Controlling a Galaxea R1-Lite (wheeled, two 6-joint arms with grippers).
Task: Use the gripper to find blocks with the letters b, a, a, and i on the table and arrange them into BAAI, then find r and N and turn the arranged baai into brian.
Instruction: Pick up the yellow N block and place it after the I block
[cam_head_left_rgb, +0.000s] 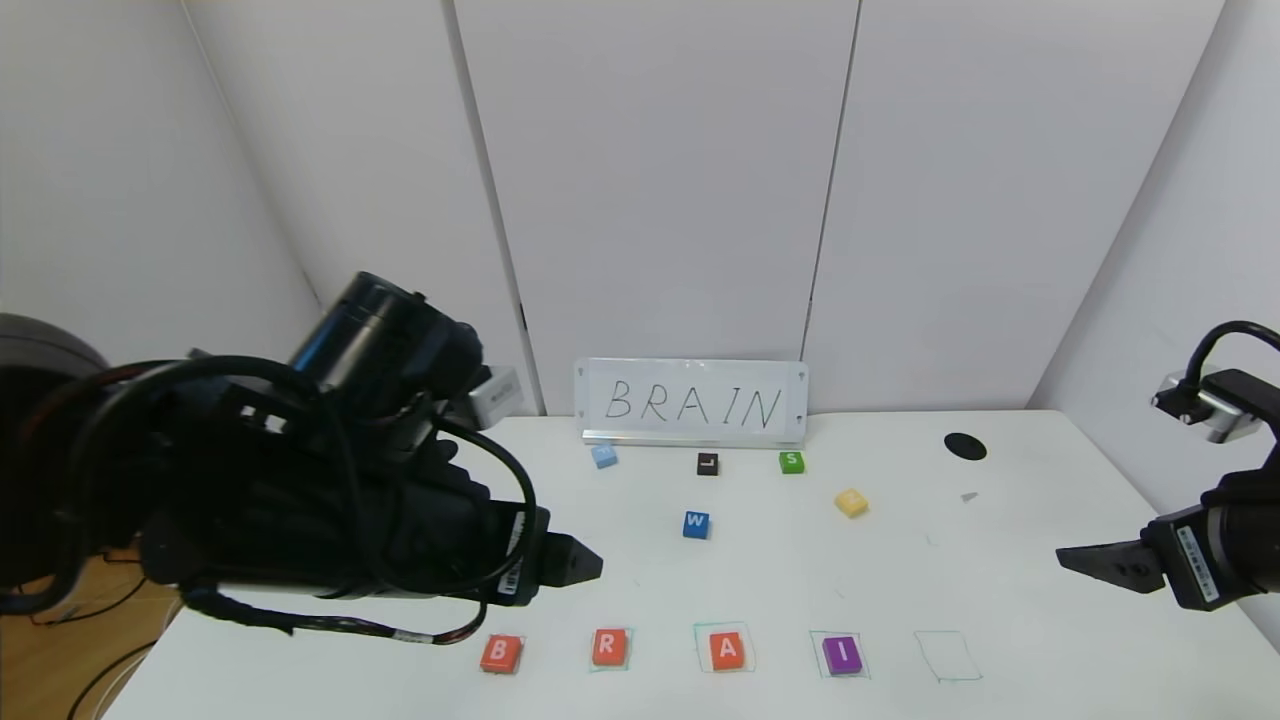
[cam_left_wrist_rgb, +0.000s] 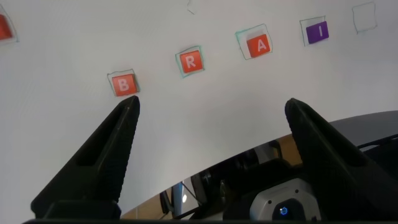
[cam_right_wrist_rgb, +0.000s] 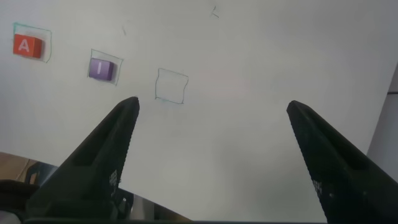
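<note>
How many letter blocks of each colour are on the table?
Orange: 4, the B, the R, the A and one more
Purple: 1, the I
Blue: 1, the W
Light blue: 1
Black: 1, the L
Green: 1, the S
Pale yellow: 1
Total: 10

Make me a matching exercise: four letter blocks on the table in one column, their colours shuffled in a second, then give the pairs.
Blocks:
1. W block
2. I block
3. S block
4. R block

Colours:
a. purple
b. orange-red
c. blue
d. green

Pairs: 1-c, 2-a, 3-d, 4-b
</note>
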